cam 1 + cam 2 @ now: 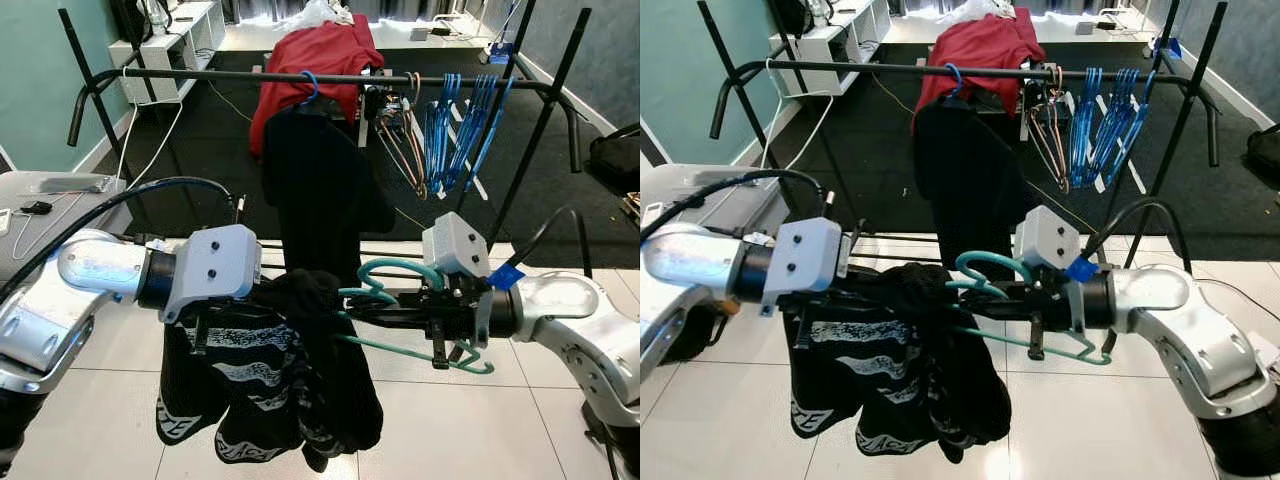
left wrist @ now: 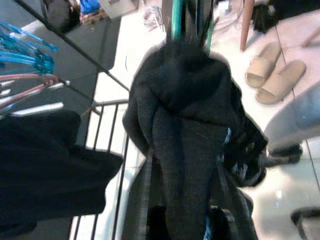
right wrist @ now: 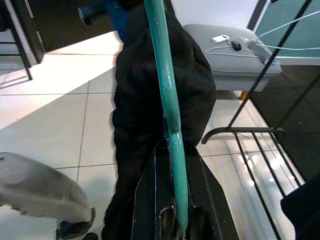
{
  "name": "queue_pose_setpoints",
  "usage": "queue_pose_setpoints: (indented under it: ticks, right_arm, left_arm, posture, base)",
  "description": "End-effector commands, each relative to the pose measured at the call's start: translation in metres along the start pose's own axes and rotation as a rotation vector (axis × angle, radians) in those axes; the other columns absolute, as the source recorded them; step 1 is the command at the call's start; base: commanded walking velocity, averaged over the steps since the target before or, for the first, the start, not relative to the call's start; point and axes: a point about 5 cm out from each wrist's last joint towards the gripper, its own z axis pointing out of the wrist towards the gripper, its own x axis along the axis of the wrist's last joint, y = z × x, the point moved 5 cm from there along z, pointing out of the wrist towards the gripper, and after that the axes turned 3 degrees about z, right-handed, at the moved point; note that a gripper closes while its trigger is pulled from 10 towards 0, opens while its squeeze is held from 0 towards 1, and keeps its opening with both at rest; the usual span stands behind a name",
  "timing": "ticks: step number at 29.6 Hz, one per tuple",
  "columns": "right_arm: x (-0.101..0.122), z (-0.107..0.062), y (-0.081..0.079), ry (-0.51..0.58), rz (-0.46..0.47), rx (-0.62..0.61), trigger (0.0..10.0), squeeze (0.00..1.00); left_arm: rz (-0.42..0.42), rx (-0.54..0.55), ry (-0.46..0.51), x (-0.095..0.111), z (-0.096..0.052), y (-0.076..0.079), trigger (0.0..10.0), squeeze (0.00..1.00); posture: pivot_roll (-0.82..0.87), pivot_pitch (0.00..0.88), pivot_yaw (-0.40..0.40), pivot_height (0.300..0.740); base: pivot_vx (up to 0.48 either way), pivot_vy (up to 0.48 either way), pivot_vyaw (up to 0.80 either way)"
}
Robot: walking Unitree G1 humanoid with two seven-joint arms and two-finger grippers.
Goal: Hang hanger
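Right gripper (image 1: 375, 312) holds the teal hanger (image 1: 400, 272) in front of the robot, jaws pinching its bar. A black garment (image 1: 270, 375) with white lettering is draped over the hanger's left end and hangs down. Left gripper (image 2: 180, 220) is buried in that garment, jaws pinching the cloth. The clothes rail (image 1: 220, 75) stands further off, carrying a black garment on a blue hanger (image 1: 308, 85) and a bunch of empty blue hangers (image 1: 455, 125).

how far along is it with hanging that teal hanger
Done: the black garment is draped on the teal hanger's left end. In hand: the right end effector is shut on the hanger, and the left end effector grips the garment. Left: getting the right end into the garment, then hooking it on the rack rail, beside the hung black garment.
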Motion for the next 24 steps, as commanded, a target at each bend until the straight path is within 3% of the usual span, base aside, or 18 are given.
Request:
queue_pose_setpoints:
  ticks: [1,4,7,9,14,17,18,19,24]
  right_arm:
    - [0.002,0.002,0.002,0.004,-0.012,-0.013,0.0,0.00]
    - [0.004,0.003,0.004,0.020,-0.016,-0.027,0.0,0.00]
    - [0.006,0.004,0.005,0.031,-0.020,-0.036,0.0,0.00]
    - [0.011,0.005,0.009,0.063,-0.024,-0.055,0.0,0.00]
    - [0.014,0.005,0.010,0.079,-0.025,-0.063,0.0,0.00]
    - [0.021,0.005,0.014,0.128,-0.022,-0.089,0.0,0.00]
    - [0.021,0.005,0.014,0.128,-0.022,-0.089,0.0,0.00]
    - [0.025,0.003,0.016,0.153,-0.020,-0.099,0.0,0.00]
    - [0.028,0.002,0.018,0.168,-0.019,-0.105,0.0,0.00]
  left_arm:
    - [0.019,-0.017,0.040,0.011,0.003,0.001,10.0,1.00]
    - [-0.036,0.008,0.082,0.016,0.003,-0.006,10.0,1.00]
    - [-0.027,0.037,0.099,0.019,0.002,-0.012,10.0,1.00]
    - [-0.016,0.104,0.131,0.024,0.000,-0.023,10.0,1.00]
    - [-0.014,0.136,0.145,0.026,-0.002,-0.028,10.0,1.00]
    - [-0.020,0.259,0.199,0.033,-0.017,-0.047,10.0,1.00]
    - [-0.020,0.259,0.199,0.033,-0.017,-0.047,10.0,1.00]
    - [-0.043,0.296,0.247,0.038,-0.027,-0.052,10.0,1.00]
    - [-0.059,0.315,0.280,0.041,-0.034,-0.053,10.0,1.00]
  posture:
    - [-0.09,0.048,0.019,0.740]
    - [-0.09,0.051,0.020,0.740]
    - [-0.09,0.051,0.020,0.740]
    - [-0.09,0.051,0.019,0.740]
    - [-0.09,0.052,0.019,0.740]
    - [-0.09,0.052,0.020,0.740]
    - [-0.09,0.052,0.020,0.740]
    - [-0.09,0.052,0.019,0.740]
    - [-0.09,0.050,0.018,0.740]
  base:
    - [0.000,0.000,0.00]
    - [0.000,0.000,0.00]
    - [0.000,0.000,0.00]
    - [0.000,0.000,0.00]
    - [0.000,0.000,0.00]
    - [0.000,0.000,0.00]
    - [0.000,0.000,0.00]
    - [0.000,0.000,0.00]
    - [0.000,0.000,0.00]
